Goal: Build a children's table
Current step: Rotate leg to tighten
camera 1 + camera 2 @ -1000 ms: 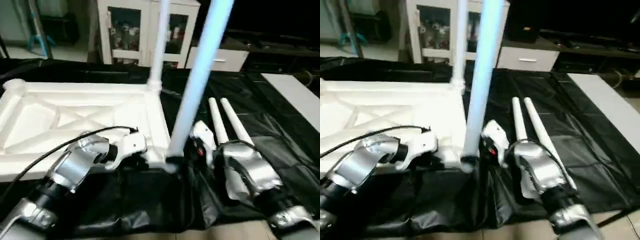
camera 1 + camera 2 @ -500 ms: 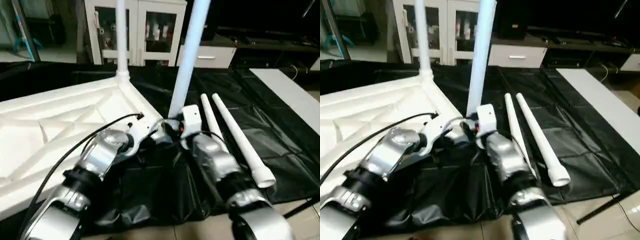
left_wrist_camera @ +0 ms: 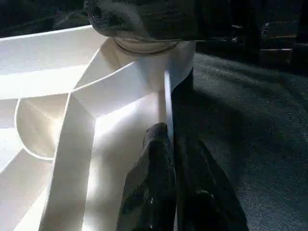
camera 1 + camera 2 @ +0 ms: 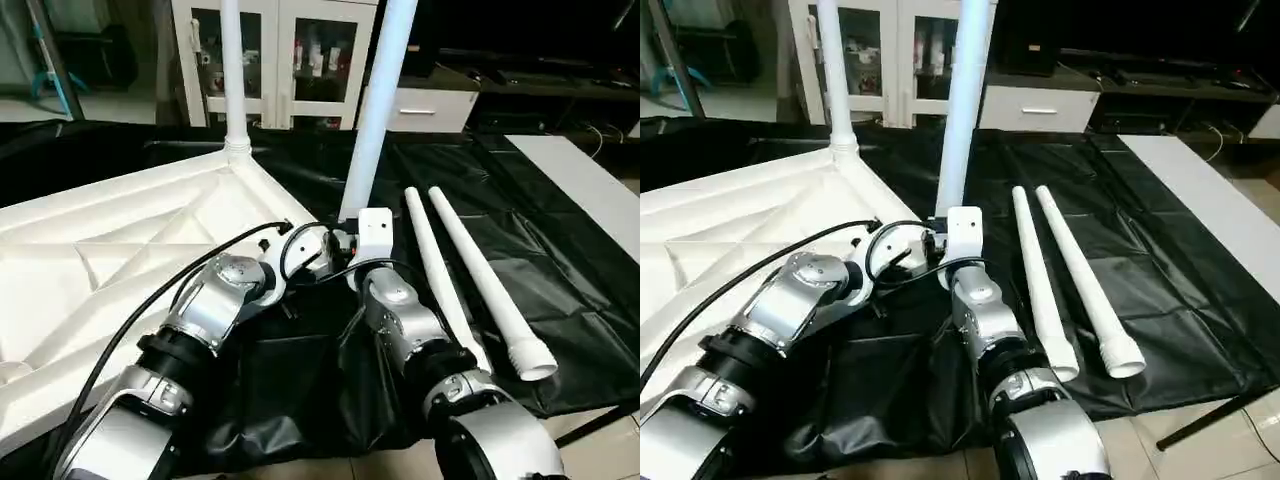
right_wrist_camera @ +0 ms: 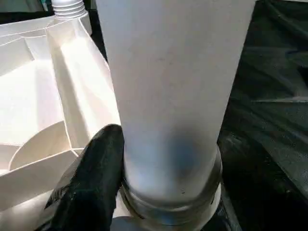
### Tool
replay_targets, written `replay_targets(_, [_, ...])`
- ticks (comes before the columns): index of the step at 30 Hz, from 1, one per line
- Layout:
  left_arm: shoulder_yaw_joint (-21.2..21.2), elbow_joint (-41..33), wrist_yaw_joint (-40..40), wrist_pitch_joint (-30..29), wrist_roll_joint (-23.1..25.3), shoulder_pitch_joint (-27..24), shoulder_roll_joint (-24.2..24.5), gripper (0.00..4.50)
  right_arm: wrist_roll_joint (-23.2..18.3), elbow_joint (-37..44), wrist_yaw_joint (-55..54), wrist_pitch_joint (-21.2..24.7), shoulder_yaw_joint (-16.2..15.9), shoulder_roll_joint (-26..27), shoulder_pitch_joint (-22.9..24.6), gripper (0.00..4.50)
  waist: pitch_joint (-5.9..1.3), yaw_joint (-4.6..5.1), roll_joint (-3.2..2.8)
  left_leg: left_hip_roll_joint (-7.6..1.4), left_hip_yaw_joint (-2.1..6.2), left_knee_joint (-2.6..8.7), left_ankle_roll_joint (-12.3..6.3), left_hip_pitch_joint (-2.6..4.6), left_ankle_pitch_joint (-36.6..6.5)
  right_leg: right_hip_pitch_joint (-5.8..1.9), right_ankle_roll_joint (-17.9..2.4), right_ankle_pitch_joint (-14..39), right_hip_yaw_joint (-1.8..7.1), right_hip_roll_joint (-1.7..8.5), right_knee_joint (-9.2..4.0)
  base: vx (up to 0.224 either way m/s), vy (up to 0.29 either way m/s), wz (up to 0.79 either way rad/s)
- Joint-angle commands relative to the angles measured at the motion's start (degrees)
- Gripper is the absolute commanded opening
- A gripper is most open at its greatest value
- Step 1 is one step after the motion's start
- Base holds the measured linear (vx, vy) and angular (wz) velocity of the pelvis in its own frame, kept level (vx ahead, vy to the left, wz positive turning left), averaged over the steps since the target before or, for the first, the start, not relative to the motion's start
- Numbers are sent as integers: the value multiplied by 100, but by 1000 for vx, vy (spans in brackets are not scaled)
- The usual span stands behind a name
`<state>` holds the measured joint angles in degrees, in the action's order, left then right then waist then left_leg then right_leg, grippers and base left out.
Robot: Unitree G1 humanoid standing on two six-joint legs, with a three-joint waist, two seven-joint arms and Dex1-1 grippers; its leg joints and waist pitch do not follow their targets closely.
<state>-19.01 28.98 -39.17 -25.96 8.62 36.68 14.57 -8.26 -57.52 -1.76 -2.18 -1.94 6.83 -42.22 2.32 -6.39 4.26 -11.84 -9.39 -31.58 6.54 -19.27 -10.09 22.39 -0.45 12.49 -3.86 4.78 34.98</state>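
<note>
The children's table top (image 4: 110,250) lies upside down on the left, its X ribs facing up. One white leg (image 4: 231,70) stands in the far corner socket. A second leg (image 4: 377,110) stands upright at the near right corner. My right gripper (image 4: 350,238) is shut around this leg's base, and one black finger (image 5: 96,173) presses against its side. Just left of it, my left gripper (image 3: 169,132) is shut on the top's thin rim wall (image 3: 168,91). Two loose legs (image 4: 480,280) lie side by side on the black cloth to the right.
The black-draped worktable (image 4: 560,260) carries everything, and its front edge runs close to my forearms. A flat white board (image 4: 590,175) lies at the far right. White cabinets (image 4: 300,60) stand behind the table. A black cable (image 4: 130,310) runs along my left arm.
The table top has turned on the cloth. The far corner with its leg sits further left of the held leg. My forearms lie closer together. Both grips are unchanged.
</note>
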Motion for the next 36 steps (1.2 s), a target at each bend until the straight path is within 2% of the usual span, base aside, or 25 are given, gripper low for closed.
replay_targets(1, [0,-44,-5,120,12,-107,84,0,166,-129,-70,78,167,-264,-34,317,-250,-5,-44,-119,43,432,128,-7,-2147,-100,-411,2069,262,370,-525,0,0,0])
replay_targets(3, [13,-108,-36,120,11,-143,128,0,126,12,27,91,192,-341,-28,340,-281,-19,-42,-123,10,408,103,-22,-1835,-103,-489,1645,265,342,-479,0,0,0])
replay_targets(4, [23,-157,-58,117,10,-171,159,0,101,111,92,100,206,-393,-21,349,-291,-29,-40,-125,-27,378,67,-12,-1695,-74,-560,1399,269,324,-458,0,0,0])
replay_targets(5, [23,-157,-58,117,10,-171,159,0,101,111,92,100,206,-393,-21,349,-291,-29,-40,-125,-27,378,67,-12,-1695,-74,-560,1399,269,324,-458,0,0,0])
replay_targets(6, [15,-236,-129,169,4,-222,223,0,59,274,251,176,206,-461,2,368,-285,-25,-90,-116,-44,375,58,-42,-1627,-85,-633,1279,276,320,-454,0,0,0])
replay_targets(7, [15,-236,-129,169,4,-222,223,0,59,274,251,176,206,-461,2,374,-297,-16,-73,-118,-36,375,60,-78,-1534,-124,-643,1192,270,322,-429,0,0,0])
replay_targets(8, [-28,-419,-321,320,-21,-345,371,0,51,498,575,319,135,-609,49,379,-310,-56,-271,-108,-26,365,96,-52,-1385,-116,-679,935,274,311,-398,0,0,0])
replay_targets(9, [-24,-599,-444,356,-55,-475,502,0,118,758,1034,404,-34,-832,138,387,-303,1,-195,-115,-24,370,80,-127,-1306,-183,-716,703,257,296,-385,0,0,0])
replay_targets(10, [-33,-719,-547,434,-78,-568,605,0,161,960,1426,447,-169,-1010,213,397,-314,-22,-174,-110,-26,362,62,-135,-1247,-211,-714,650,246,299,-386,0,0,0])
replay_targets(11, [-35,-816,-703,490,-141,-661,699,0,203,1251,2014,483,-376,-1277,346,397,-313,-22,-94,-106,-54,326,-30,-131,-1114,-205,-742,559,254,300,-378,0,0,0])
replay_targets(12, [-34,-858,-793,516,-183,-709,746,0,223,1431,2381,496,-503,-1440,432,397,-322,-61,-153,-111,-52,309,-111,-132,-891,-218,-799,380,256,313,-348,0,0,0])
replay_targets(13, [-34,-858,-793,516,-183,-709,746,0,223,1431,2381,496,-503,-1440,432,397,-312,-45,-159,-113,-62,305,-142,-134,-814,-206,-830,297,259,299,-343,0,0,0])
replay_targets(14, [-67,-890,-954,686,-227,-756,806,0,228,1609,2770,504,-612,-1605,514,397,-313,-45,-136,-99,-68,295,-188,-144,-656,-224,-921,112,251,284,-321,0,0,0])
replay_targets(15, [-87,-899,-1059,805,-254,-779,844,0,235,1706,3001,507,-676,-1700,554,397,-323,-63,-153,-102,-63,286,-193,-142,-609,-237,-944,49,247,293,-302,0,0,0])
replay_targets(16, [-210,-1051,-1479,860,-350,-885,994,0,74,1997,3751,588,-799,-1986,663,397,-311,-52,-130,-101,-64,285,-243,-149,-633,-245,-962,19,245,281,-308,0,0,0])
replay_targets(17, [-255,-1110,-1636,872,-385,-925,1050,0,11,2106,4030,621,-843,-2092,703,397,-316,-76,-149,-123,-59,272,-298,-131,-688,-242,-987,-19,249,294,-294,0,0,0])
replay_targets(19, [-390,-1292,-2066,991,-478,-1040,1221,0,-116,2386,4744,667,-964,-2374,816,397,-314,-62,-138,-116,-57,275,-339,-137,-682,-239,-1065,40,238,289,-295,0,0,0])
replay_targets(21, [-466,-1393,-2254,1036,-499,-1108,1350,0,-175,2584,5119,767,-1046,-2528,913,397,-318,-64,-140,-123,-77,244,-412,-111,-529,-214,-1194,-254,254,279,-263,0,0,0])
replay_targets(22, [-499,-1423,-2328,1039,-498,-1132,1404,0,-202,2640,5271,797,-1084,-2587,948,397,-323,-82,-162,-122,-60,237,-425,-117,-467,-237,-1245,-382,240,275,-247,0,0,0])
replay_targets(23, [-568,-1517,-2497,933,-505,-1189,1534,0,-269,2764,5647,850,-1188,-2735,1042,397,-327,-86,-153,-123,-64,227,-438,-118,-462,-239,-1267,-433,240,280,-234,0,0,0])
replay_targets(28, [-682,-1686,-2861,774,-513,-1253,1762,0,-345,2885,6398,1024,-1394,-2972,1211,397,-292,-108,-152,-133,-68,253,-387,-94,-803,-223,-1311,10,240,294,-278,0,0,0])
replay_targets(31, [-719,-1700,-2926,815,-493,-1246,1793,0,-345,2880,6651,1048,-1485,-3025,1282,397,-268,-148,-131,-144,-57,289,-222,-69,-1185,-221,-1171,701,255,338,-348,0,0,0])
replay_targets(34, [-728,-1736,-2974,831,-505,-1243,1804,0,-346,2914,6749,1101,-1498,-3039,1324,397,-281,-174,-123,-145,-51,295,-174,-54,-1224,-219,-1138,724,255,327,-345,0,0,0])
replay_targets(35, [-727,-1740,-2973,828,-508,-1241,1801,0,-341,2909,6742,1100,-1496,-3033,1324,397,-283,-181,-78,-139,-49,289,-175,-67,-1158,-224,-1125,701,254,328,-329,0,0,0])
replay_targets(36, [-737,-1762,-2962,809,-522,-1235,1780,0,-349,2886,6700,1092,-1471,-2984,1315,397,-285,-183,-94,-137,-52,286,-177,-59,-1130,-211,-1124,671,257,327,-329,0,0,0])
